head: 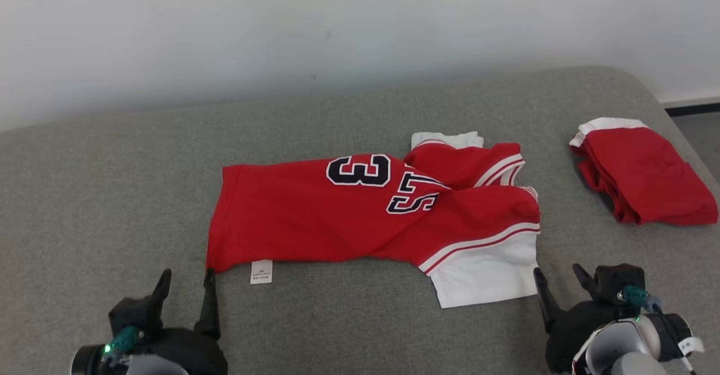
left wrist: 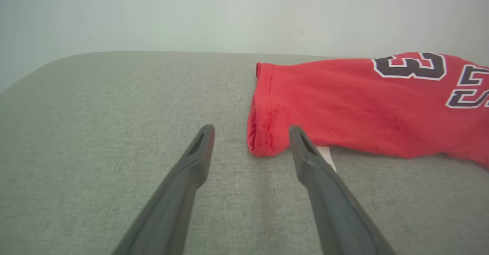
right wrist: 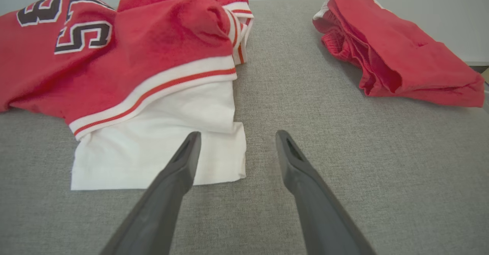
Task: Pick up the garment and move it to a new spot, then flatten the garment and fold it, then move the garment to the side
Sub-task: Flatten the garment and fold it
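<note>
Shows red jersey (head: 337, 217) stretched left-right just ahead; left claw (head: 187, 276), right claw (head: 557, 271) spread empty, one near each end.

Grey upholstered surface (head: 112, 184), pale wall (head: 281, 26)

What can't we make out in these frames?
- Care label: print too small in head view; left gripper partly covers it in left wrist view.
- Jersey: lettering broken by a fold, head view; left wrist view's right edge cuts it off.
- Folded red garment: its type hidden by its own folds, head and right wrist views.
- Far white patch: mostly under red fabric, head view.
</note>
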### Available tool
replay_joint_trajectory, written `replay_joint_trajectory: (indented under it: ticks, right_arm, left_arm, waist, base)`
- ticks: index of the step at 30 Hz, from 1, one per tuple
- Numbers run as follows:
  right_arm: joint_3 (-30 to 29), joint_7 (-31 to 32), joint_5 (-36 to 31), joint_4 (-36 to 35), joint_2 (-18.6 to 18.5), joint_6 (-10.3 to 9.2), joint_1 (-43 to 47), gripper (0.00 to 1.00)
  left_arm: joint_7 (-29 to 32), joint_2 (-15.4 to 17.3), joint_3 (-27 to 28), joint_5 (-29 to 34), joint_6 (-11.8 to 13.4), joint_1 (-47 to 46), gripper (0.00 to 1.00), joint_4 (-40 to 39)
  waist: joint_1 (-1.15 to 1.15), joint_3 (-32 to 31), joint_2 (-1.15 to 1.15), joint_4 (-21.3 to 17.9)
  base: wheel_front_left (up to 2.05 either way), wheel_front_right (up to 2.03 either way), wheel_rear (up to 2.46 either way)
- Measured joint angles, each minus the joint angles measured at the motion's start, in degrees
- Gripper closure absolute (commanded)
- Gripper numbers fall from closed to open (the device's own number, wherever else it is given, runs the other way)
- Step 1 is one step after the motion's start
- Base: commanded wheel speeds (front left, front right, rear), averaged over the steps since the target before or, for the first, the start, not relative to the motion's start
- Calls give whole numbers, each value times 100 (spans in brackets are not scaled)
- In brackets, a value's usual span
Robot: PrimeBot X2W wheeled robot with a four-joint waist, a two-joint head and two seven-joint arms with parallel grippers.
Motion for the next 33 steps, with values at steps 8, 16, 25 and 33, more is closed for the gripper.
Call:
replay_joint_trajectory:
  ticks: [8,16,25,33]
  right_arm:
    - [209,224,8,644,-90,0,-548,0]
    - [141,238,-203,1050,-53,0,-879,0]
    - [298,323,-422,1213,-44,-22,-1139,6]
    - [468,316,-192,1045,-91,-19,-1034,100]
  left_arm:
    - [-112,-51,-159,-115,-10,-828,0,747]
    - [-176,-76,-229,-166,125,-1206,0,1351]
    - [-211,-65,-235,-169,315,-1713,98,1886]
    - [-203,-81,-190,-292,197,-1556,100,1435]
  waist:
    - [0,537,0,-116]
    - [-1,897,0,-115]
    - [-2,1158,-2,-71]
    - [-1,1105,0,1]
  base:
    - [0,0,0]
    - [0,0,0]
    - [0,0,0]
    - [0,0,0]
